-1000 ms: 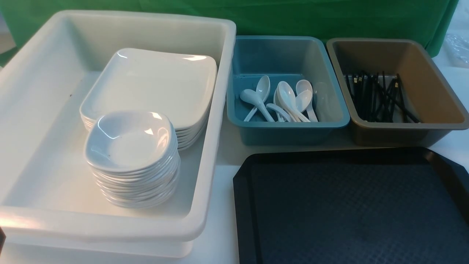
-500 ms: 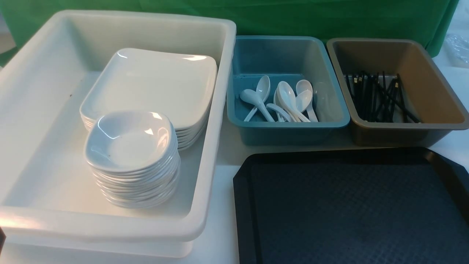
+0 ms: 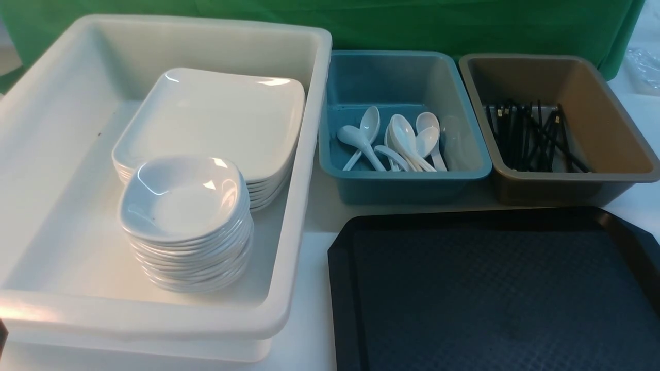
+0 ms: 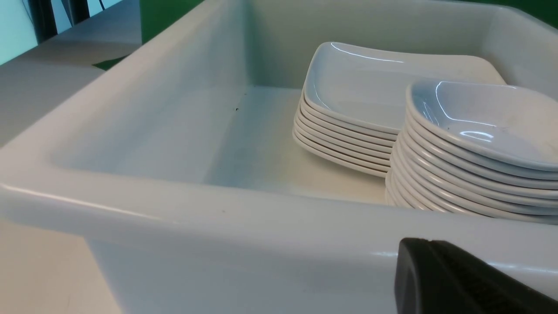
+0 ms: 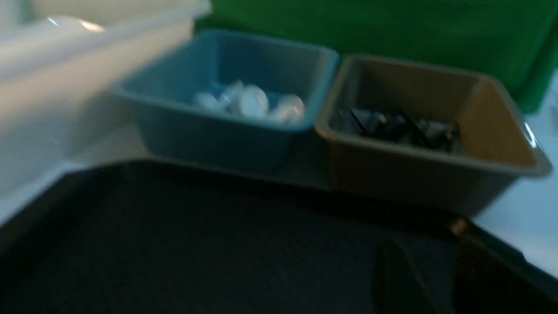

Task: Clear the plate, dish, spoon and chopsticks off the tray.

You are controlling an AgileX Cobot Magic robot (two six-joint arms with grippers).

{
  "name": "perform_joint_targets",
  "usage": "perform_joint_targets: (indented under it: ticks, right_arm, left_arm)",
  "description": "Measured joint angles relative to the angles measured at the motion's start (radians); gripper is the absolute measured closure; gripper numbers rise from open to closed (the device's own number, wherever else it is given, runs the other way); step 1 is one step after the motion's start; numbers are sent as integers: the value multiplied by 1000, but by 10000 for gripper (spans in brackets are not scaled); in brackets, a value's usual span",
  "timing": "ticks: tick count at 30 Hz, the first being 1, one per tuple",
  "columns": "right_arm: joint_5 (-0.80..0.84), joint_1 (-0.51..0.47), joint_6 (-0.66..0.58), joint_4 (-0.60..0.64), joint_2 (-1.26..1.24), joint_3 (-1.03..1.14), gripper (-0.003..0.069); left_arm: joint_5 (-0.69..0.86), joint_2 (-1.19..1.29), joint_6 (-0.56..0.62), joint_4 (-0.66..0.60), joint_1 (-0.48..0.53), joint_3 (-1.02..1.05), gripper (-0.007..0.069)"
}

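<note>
The black tray [image 3: 495,293] lies at the front right, and nothing rests on the part of it that shows. A stack of large white plates [image 3: 216,118] and a stack of small dishes [image 3: 183,198] sit inside the white bin [image 3: 304,154]. Several spoons [image 3: 405,139] lie in the blue bin [image 3: 412,188]. Black chopsticks [image 3: 531,136] lie in the brown bin [image 3: 557,193]. Of my arms, only the left gripper's tip shows in the front view. My left gripper [image 4: 430,244] is shut and empty just outside the white bin's near wall [image 4: 218,218]. My right gripper [image 5: 429,253] is moving down fast over the tray [image 5: 196,244], open, with nothing between its fingers.
The three bins stand side by side behind and to the left of the tray, with a green cloth [image 3: 412,23] hanging behind them. A strip of white tabletop [image 3: 309,288] runs between the white bin and the tray.
</note>
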Motion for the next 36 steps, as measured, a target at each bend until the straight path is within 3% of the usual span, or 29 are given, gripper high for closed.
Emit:
perform_joint_targets:
  ticks: [4, 8, 36]
  right_arm:
    - [80, -110, -4, 0, -62, 85, 421]
    - [131, -147, -14, 0, -133, 90, 421]
    - [157, -163, -8, 0, -139, 90, 421]
  left_arm:
    - [0, 0, 0, 0, 0, 0, 621]
    - [0, 0, 0, 0, 0, 0, 621]
    - [1, 0, 0, 4, 0, 1, 621]
